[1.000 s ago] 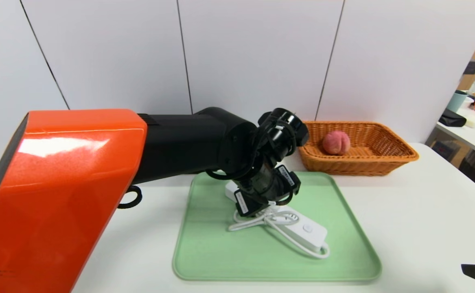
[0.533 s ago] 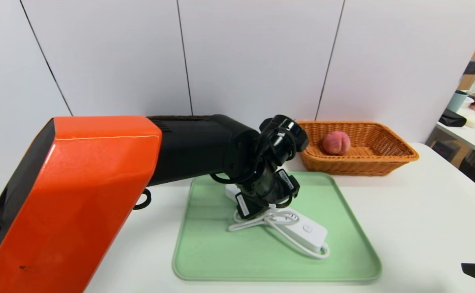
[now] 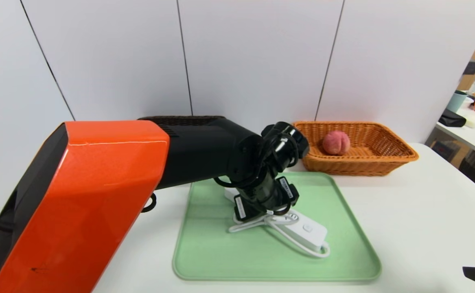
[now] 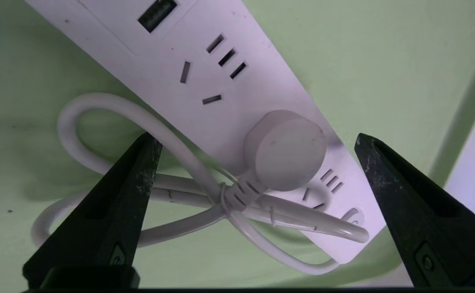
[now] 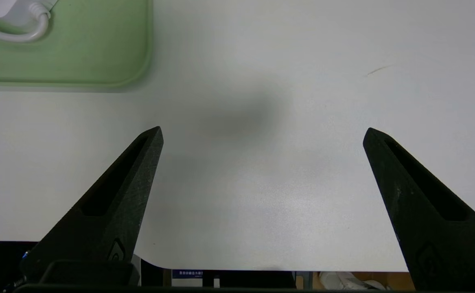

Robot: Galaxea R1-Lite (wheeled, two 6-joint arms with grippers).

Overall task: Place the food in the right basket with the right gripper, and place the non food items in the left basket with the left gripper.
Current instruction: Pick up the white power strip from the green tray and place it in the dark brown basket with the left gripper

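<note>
Left wrist view alone shows the left tool [image 4: 253, 138] spread astride the power strip [image 4: 229, 101].

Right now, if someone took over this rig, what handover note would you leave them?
Left gripper: open, straddling the power strip and its bundled cord on the green tray, not yet closed.
Right gripper: open, empty, parked over bare table.
Done: peach lies in the orange basket.
Left: grasp the power strip and move it to the dark basket, whose rim just shows behind the left arm. The marker is not visible; whether it is already in the dark basket cannot be told.
</note>
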